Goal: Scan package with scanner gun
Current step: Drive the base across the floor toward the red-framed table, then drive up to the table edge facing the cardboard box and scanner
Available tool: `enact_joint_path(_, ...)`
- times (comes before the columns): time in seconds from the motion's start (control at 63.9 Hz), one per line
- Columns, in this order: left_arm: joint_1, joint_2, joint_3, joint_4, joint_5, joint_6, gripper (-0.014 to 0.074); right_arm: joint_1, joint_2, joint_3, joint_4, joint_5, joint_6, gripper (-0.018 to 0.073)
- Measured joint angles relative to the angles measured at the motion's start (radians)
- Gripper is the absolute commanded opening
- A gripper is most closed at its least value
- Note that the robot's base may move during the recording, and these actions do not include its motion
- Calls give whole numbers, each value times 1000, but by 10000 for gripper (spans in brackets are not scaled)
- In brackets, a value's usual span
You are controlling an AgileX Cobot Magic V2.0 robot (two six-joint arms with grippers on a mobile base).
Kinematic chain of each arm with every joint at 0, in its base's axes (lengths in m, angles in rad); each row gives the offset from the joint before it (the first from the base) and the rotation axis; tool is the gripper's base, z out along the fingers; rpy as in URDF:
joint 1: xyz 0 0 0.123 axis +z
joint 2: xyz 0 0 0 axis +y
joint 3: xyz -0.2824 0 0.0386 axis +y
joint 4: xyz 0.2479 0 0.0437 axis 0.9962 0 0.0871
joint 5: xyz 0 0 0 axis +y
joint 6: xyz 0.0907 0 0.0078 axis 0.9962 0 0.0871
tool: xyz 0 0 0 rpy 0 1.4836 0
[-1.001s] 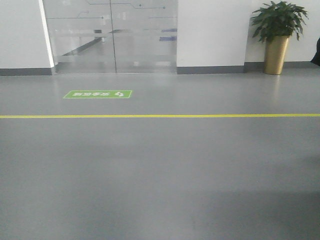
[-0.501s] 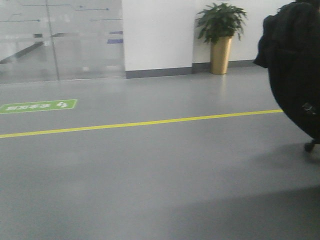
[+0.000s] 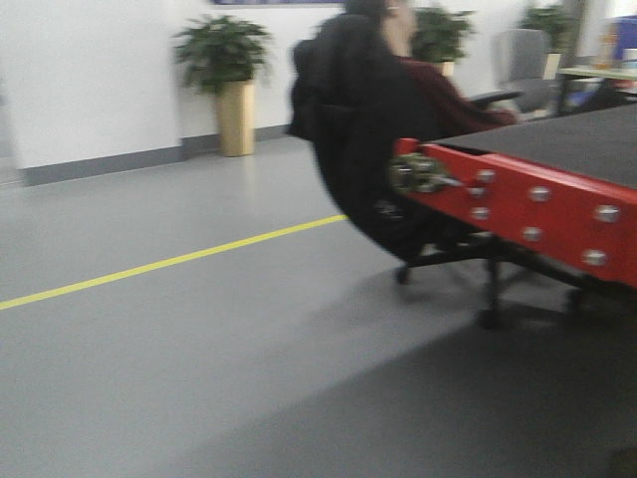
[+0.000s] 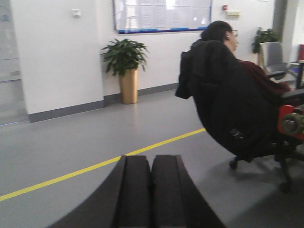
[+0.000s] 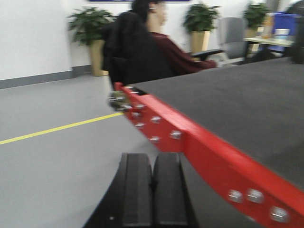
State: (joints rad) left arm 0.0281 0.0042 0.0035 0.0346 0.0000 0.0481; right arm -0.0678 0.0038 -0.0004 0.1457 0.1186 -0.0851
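Red-edged table (image 5: 199, 142), seated person (image 5: 166, 54) beside, left fingers (image 4: 135, 190) and right fingers (image 5: 137, 190) closed, empty

The left end effector (image 4: 151, 164) is off to the left of the table. Its two black fingers (image 4: 135, 190) are pressed together with nothing between them. Past it is a grey floor (image 4: 71, 142) with a yellow line (image 4: 95, 167). A plant (image 4: 124, 56) in a gold pot stands by the far wall. On the right sits a person (image 4: 228, 99) in a dark red top.
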Motion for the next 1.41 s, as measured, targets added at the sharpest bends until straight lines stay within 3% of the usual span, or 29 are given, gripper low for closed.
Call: enact_joint_path(1.408, 0, 0, 0, 0, 0, 0, -111, 0, 0, 0, 0, 0, 0, -153)
